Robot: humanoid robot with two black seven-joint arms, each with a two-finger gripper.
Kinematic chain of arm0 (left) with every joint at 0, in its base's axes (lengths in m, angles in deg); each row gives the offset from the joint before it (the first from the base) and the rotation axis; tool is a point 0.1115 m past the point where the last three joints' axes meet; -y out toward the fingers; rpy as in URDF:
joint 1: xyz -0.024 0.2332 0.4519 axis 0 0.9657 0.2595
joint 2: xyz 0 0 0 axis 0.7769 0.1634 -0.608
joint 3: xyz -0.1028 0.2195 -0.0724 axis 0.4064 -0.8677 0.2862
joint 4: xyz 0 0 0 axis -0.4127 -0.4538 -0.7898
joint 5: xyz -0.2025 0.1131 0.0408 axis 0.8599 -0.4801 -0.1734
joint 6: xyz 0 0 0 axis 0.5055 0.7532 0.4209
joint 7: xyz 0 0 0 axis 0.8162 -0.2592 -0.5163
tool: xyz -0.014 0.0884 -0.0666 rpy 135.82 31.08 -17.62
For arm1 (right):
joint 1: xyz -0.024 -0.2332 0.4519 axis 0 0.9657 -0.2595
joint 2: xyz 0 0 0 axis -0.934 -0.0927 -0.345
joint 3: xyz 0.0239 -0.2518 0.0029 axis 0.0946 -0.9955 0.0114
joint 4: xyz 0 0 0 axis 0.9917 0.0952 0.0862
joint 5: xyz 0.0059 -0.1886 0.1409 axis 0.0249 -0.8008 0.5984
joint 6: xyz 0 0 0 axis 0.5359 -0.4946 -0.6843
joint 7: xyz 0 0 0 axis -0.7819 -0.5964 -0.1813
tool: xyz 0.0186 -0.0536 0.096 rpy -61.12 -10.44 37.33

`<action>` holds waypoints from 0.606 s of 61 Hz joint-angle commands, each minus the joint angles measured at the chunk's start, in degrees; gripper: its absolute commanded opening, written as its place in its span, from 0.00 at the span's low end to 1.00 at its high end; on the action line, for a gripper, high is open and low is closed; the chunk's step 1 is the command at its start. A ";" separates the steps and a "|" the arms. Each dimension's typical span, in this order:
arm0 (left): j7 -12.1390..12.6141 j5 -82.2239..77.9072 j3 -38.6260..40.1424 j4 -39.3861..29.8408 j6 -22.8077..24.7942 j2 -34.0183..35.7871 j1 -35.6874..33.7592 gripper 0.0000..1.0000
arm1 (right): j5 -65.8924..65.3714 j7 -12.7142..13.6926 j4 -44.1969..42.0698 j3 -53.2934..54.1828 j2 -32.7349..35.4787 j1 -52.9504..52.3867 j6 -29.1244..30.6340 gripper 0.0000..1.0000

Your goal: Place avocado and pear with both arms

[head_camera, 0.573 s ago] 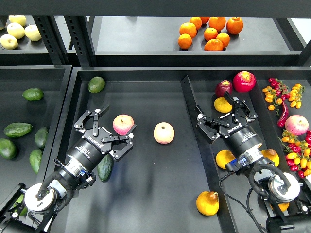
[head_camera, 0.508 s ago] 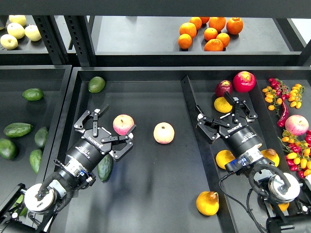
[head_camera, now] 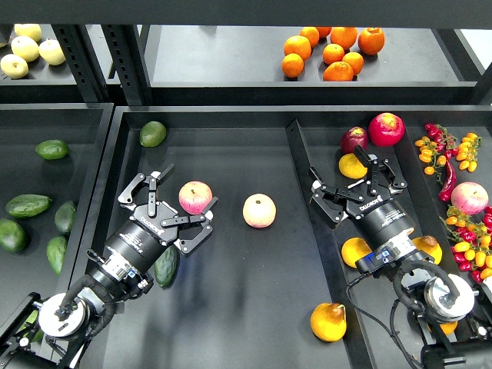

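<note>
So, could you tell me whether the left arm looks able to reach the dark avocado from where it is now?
Probably yes. The avocado lies on the tray floor right beside the left arm, behind its open left pincer, so the arm would likely need to pull back first.

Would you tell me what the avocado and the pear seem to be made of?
The avocado: smooth, glossy dark green skin with a highlight; real or plastic, unclear. The pear: yellow-orange, faintly shiny, brownish blotch near its top; equally unclear.

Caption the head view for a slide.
Both open grippers, left and right, hover over black trays; dark green avocado by left arm, yellow-orange pear lies in front.
</note>
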 commanded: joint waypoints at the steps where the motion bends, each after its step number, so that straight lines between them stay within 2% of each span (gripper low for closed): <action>1: 0.37 0.09 0.41 -0.14 0.29 0.00 -0.10 0.99 | 0.00 0.00 -0.09 -0.09 0.00 0.37 0.00 1.00; 6: 0.46 0.18 0.06 -0.14 1.95 0.00 -0.09 0.99 | 0.00 0.08 0.00 -0.26 0.00 0.46 0.00 1.00; 10: 0.46 0.44 0.24 0.38 4.76 0.00 -0.09 1.00 | 0.00 0.08 0.00 -0.44 0.00 0.46 0.00 1.00; 11: 0.46 0.53 0.24 0.65 6.67 0.00 -0.18 0.99 | 0.00 0.08 0.00 -0.44 0.00 0.46 0.00 1.00; 37: 0.46 3.52 -0.11 0.65 6.67 0.00 -0.18 0.99 | 0.00 0.08 0.00 -0.53 0.00 0.46 0.00 1.00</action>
